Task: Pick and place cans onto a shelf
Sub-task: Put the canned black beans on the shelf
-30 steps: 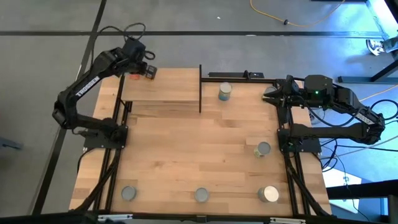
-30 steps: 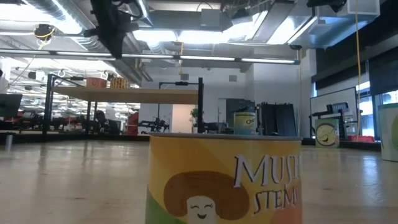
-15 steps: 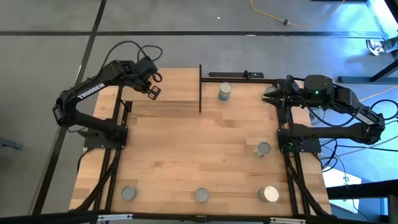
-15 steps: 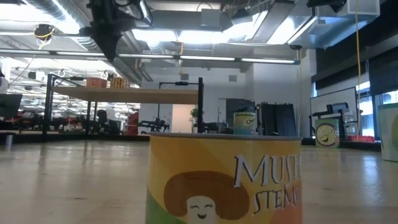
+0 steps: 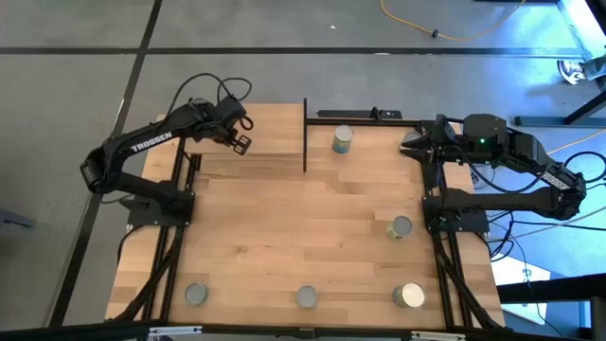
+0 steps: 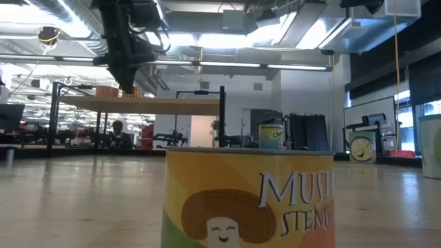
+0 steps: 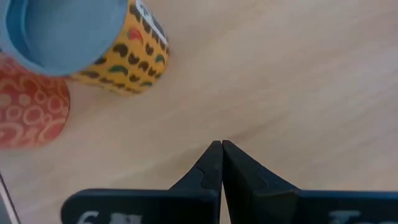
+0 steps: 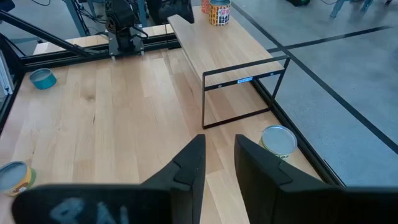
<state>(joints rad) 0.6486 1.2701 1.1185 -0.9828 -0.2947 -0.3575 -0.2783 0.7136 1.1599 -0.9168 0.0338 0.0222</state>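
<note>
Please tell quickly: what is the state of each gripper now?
Left gripper: shut, holding nothing, above the shelf.
Right gripper: open, holding nothing.
</note>
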